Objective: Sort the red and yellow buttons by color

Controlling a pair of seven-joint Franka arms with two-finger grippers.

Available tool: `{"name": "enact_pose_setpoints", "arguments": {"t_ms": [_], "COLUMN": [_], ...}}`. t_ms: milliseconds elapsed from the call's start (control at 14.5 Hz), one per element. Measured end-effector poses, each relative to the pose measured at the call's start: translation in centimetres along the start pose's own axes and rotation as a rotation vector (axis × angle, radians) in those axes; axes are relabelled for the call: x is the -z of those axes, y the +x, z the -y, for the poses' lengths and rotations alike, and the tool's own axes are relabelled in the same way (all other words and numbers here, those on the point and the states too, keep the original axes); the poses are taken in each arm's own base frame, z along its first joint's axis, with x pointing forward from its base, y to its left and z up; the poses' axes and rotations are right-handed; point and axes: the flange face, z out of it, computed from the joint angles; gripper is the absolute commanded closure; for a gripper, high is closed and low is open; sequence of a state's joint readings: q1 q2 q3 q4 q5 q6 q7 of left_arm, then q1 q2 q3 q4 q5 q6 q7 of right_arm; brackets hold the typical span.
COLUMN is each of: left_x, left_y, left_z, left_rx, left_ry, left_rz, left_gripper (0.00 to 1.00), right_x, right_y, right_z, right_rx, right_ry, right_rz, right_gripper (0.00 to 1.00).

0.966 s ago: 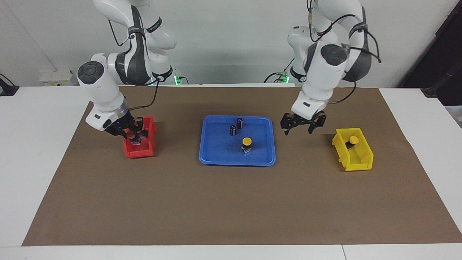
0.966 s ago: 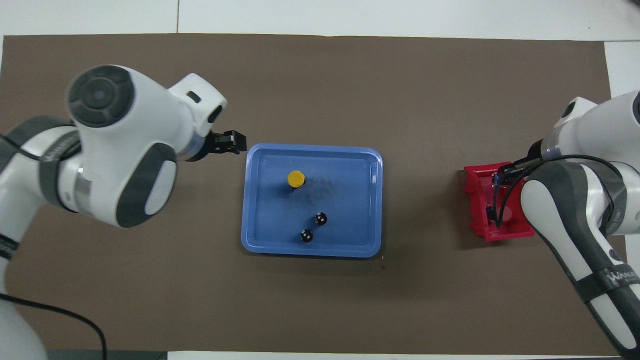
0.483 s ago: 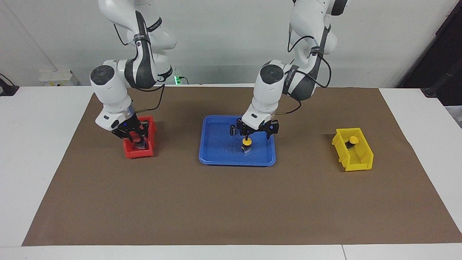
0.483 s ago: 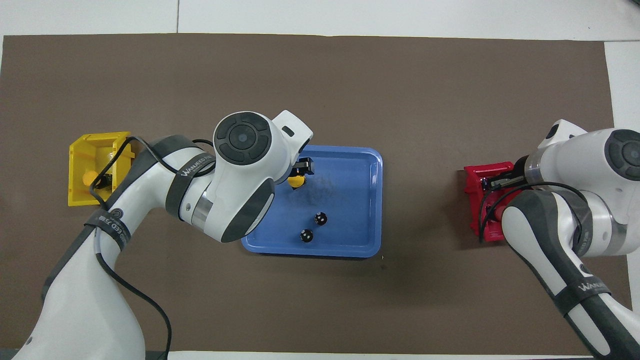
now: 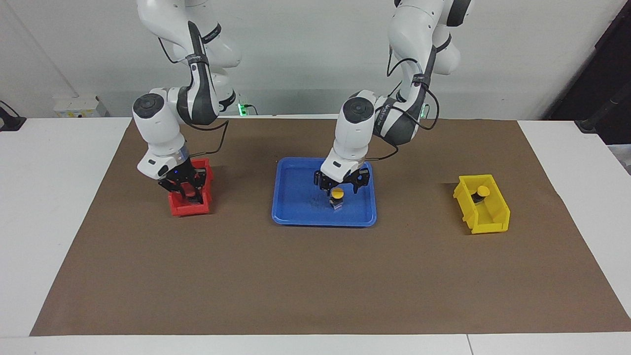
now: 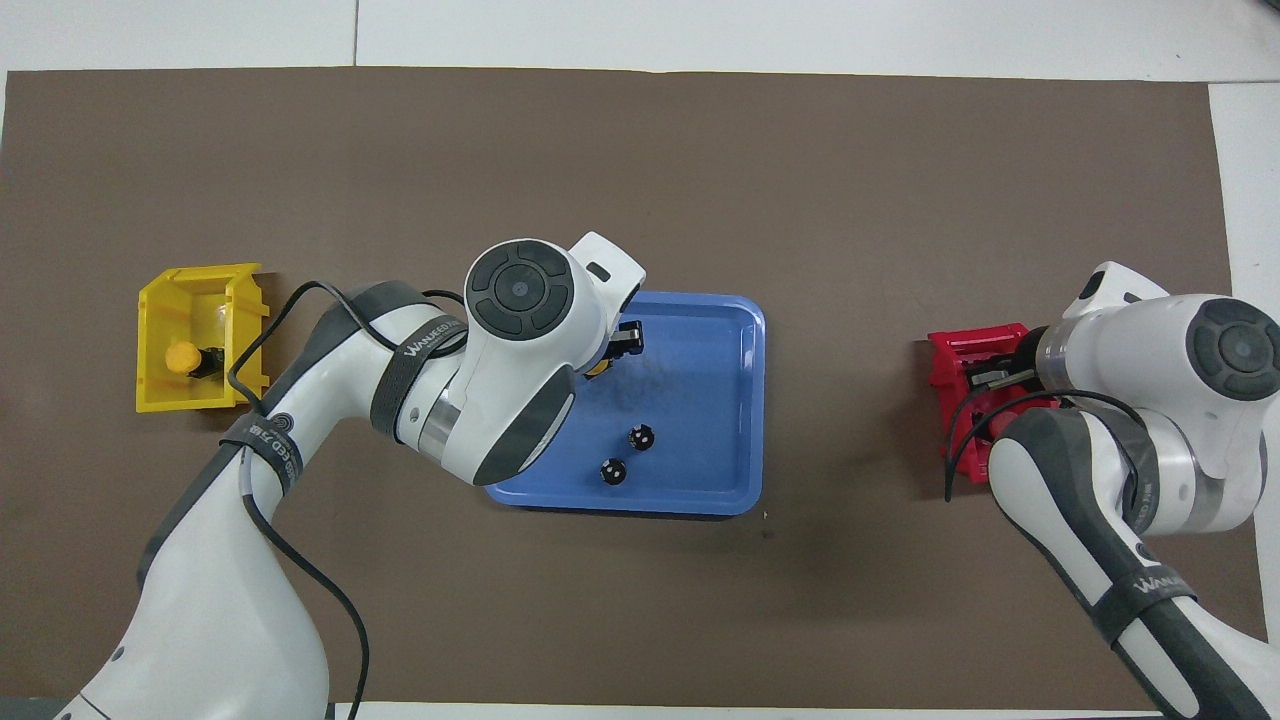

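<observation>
Table [image 5: 315, 276] covered by a brown mat, with a blue tray [image 5: 296, 207] at its centre, a red bin [image 5: 190, 209] toward the right arm's end and a yellow bin [image 5: 485, 219] toward the left arm's end. Left gripper [image 5: 338, 188] lowered into the tray, its jaws set on either side of the yellow cap of a yellow button [image 5: 337, 195] that stands upright on the tray floor; whether the jaws press the cap cannot be told. In the overhead view the arm's wrist covers most of this button [image 6: 597, 369]. Two dark cylinders [image 6: 627, 453] stand in the tray nearer to the robots than that button. Second yellow button [image 5: 481, 193] lies inside the yellow bin, at its end nearer to the robots. Right gripper [image 5: 190, 192] is down inside the red bin, jaws clenched on a red button [image 5: 189, 194]; the other red button cannot be made out.
</observation>
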State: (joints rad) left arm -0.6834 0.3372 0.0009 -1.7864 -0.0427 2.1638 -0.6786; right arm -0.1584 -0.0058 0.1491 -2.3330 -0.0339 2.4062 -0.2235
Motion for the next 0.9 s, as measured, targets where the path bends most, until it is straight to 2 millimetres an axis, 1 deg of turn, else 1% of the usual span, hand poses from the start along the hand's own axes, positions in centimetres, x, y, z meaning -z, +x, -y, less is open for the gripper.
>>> {"name": "enact_pose_setpoints", "arguments": {"t_ms": [138,207,276,345,414,483,690,828,897], "left_x": [-0.5,-0.9,-1.3,-1.6,-1.8,-1.8,-1.6,-0.3,0.7], "left_y": [0.0,0.1,0.1,0.1,0.1,0.1,0.4,1.3,2.2], "left_z": [-0.2,-0.3,-0.4,-0.4,-0.4,-0.4,-0.2,0.0,0.6], "left_rx": [0.005,0.007,0.009,0.012,0.019,0.028,0.047,0.068,0.084], "left_ry": [-0.006,-0.007,-0.006,-0.004,-0.003,-0.003,-0.006,-0.014,-0.009], "left_rz": [-0.002,-0.003,-0.002,0.001,0.003,0.004,0.001,-0.004,0.002], "left_gripper": [0.33,0.38,0.77,0.98,0.98,0.98,0.98,0.98,0.99], "right_x": [0.0,0.4,1.2,2.5,4.0,5.8,12.1,17.2,19.9], "right_y": [0.0,0.1,0.5,1.1,1.8,2.5,3.5,3.4,3.2], "right_z": [0.0,-0.1,-0.2,-0.5,-0.7,-0.9,-1.4,-1.9,-2.1], "right_rx": [0.000,0.001,0.001,0.000,-0.001,-0.002,-0.009,-0.023,-0.032], "right_ry": [0.002,0.006,0.010,0.013,0.015,0.015,0.017,0.017,0.016], "right_rz": [0.011,0.030,0.052,0.069,0.081,0.090,0.121,0.141,0.147], "right_gripper": [0.32,0.30,0.25,0.19,0.07,0.00,0.00,0.00,0.00]}}
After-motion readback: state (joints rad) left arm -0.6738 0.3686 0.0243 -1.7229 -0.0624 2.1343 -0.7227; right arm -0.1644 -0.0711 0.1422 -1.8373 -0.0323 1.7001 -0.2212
